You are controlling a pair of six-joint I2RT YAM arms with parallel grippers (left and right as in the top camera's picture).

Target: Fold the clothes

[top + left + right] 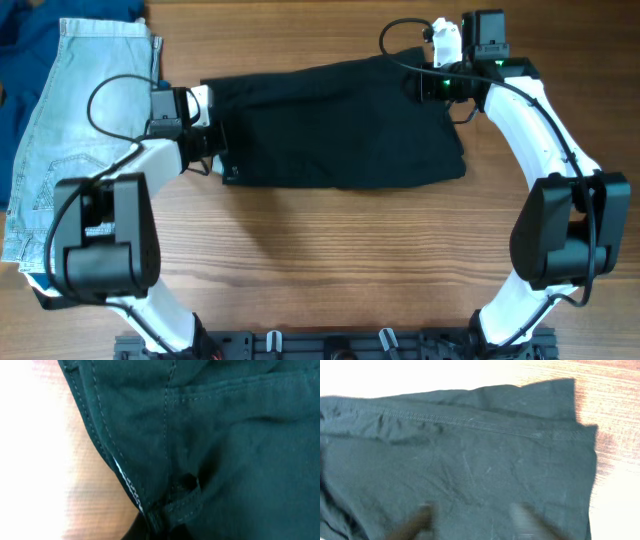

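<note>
A black garment, shorts by its seams and waistband, lies spread flat across the middle of the wooden table. My left gripper sits at its left edge. In the left wrist view the dark fabric fills most of the frame, and the jaws pinch a bunched hem at the bottom. My right gripper hovers over the garment's top right corner. In the right wrist view its two blurred fingers stand apart above the cloth with nothing between them.
Light denim shorts lie along the left side of the table. A dark blue garment lies at the far left corner. Bare wood shows in front of the black garment.
</note>
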